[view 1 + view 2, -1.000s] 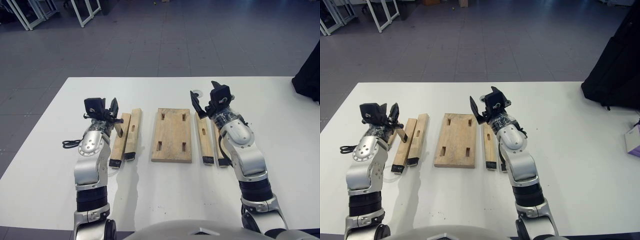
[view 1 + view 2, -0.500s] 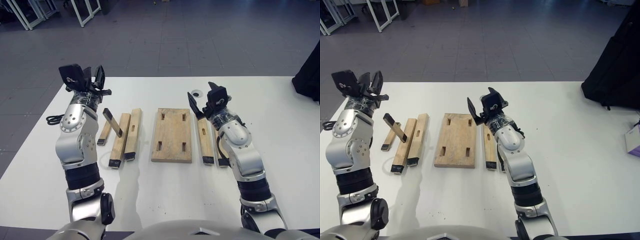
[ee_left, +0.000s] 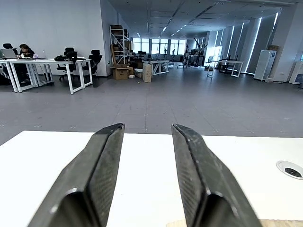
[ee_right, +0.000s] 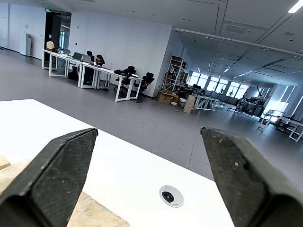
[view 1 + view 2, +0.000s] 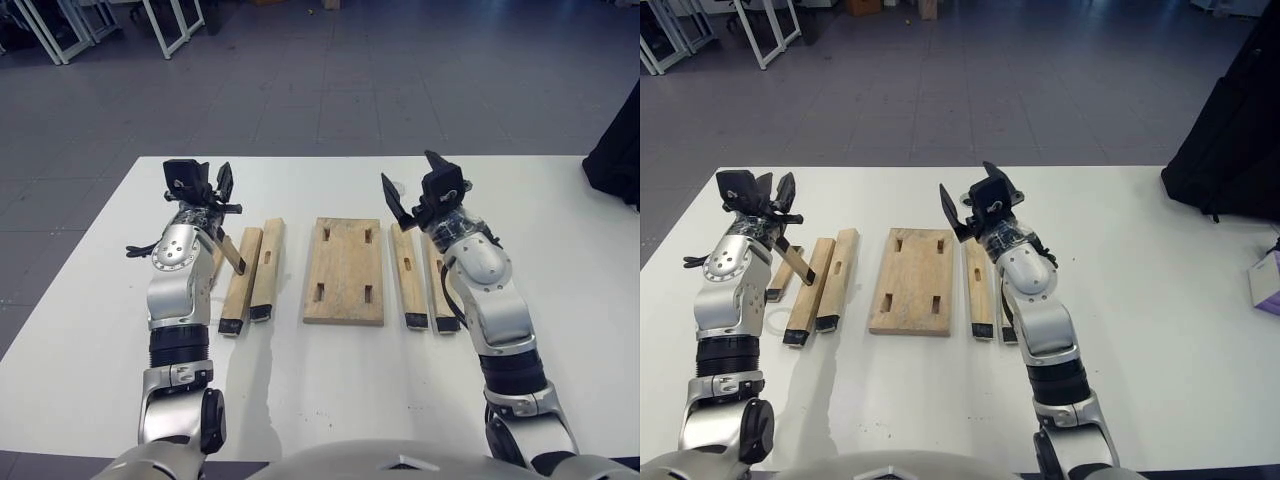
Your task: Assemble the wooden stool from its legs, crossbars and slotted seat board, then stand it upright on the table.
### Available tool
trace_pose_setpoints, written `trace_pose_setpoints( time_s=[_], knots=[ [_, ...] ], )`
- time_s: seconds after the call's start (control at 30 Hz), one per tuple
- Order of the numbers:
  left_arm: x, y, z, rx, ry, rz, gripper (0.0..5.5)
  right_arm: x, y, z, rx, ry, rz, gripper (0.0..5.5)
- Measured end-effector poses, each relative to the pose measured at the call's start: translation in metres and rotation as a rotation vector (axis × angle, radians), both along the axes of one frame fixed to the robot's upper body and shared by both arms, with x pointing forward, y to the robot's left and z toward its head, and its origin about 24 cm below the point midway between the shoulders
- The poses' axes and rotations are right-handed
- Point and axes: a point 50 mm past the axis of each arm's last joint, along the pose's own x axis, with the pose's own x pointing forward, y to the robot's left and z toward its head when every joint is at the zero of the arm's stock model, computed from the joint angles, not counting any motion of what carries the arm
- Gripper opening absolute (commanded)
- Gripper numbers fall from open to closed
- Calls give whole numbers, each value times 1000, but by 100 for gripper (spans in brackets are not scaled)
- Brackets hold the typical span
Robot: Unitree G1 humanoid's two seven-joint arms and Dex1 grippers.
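The slotted seat board (image 5: 343, 270) lies flat mid-table. Left of it lie two wooden legs (image 5: 252, 278) side by side. A dark-tipped crossbar (image 5: 231, 252) leans slanted across the outer one, and a short piece (image 5: 211, 265) lies beside it. Two more legs (image 5: 420, 282) lie right of the board. My left gripper (image 5: 207, 185) hovers open over the far end of the crossbar, nothing between its fingers (image 3: 102, 175). My right gripper (image 5: 408, 172) hangs wide open above the far ends of the right legs, also holding nothing.
The white table (image 5: 330, 380) has a round cable grommet (image 5: 393, 185) just behind my right gripper. A black bag (image 5: 1230, 120) stands off the table's right side, and a small box (image 5: 1268, 280) sits at the right edge.
My left arm lifted off the crossbar and swung up to the far left, then came back down and right above it. The crossbar now leans partly hidden by my left wrist. My right gripper barely shifted.
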Motion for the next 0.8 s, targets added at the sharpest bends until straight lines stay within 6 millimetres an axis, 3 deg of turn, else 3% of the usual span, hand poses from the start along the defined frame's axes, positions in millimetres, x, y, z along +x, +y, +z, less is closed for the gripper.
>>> trace_pose_setpoints(
  time_s=[0.2,0.4,0.5,0.57,0.8],
  knots=[
    [-3,-12,16,-26,-39,3,183,2,-6,4,68,-8,-26,399],
    [-23,-23,74,111,-311,-64,183,-1,-7,-1,103,8,-46,399],
    [-43,-25,81,148,-372,-112,183,-5,-13,-8,162,48,-77,399],
    [-57,-25,77,182,-379,-147,183,-5,-14,-7,228,82,-84,399],
    [-112,-38,-4,161,-57,-233,183,-6,-25,-4,293,133,-133,399]
  ],
)
